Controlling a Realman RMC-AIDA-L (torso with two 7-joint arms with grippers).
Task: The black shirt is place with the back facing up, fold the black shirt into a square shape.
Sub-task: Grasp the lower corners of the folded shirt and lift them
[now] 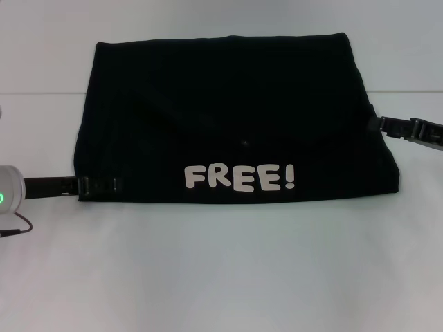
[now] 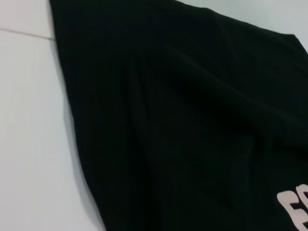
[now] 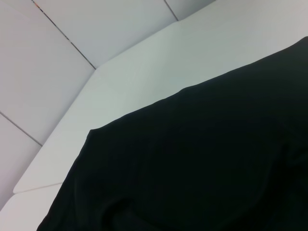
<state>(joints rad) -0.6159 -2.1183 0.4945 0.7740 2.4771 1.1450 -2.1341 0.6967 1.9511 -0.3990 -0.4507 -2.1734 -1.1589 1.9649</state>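
Evidently half-folded, the black shirt (image 1: 228,117) lies on the worktop (image 1: 221,277); left pincer (image 1: 97,185) and right pincer (image 1: 387,126) meet opposite edges, grip unclear.

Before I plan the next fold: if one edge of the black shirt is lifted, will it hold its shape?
Probably not. The black shirt lies in soft folds with wavy edges, so it would likely droop. Layered fabric may slide apart. It looks light, and pushing would probably bunch it.

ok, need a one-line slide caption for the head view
Folded black shirt with white FREE! print on white table, left gripper and right gripper at its edges.
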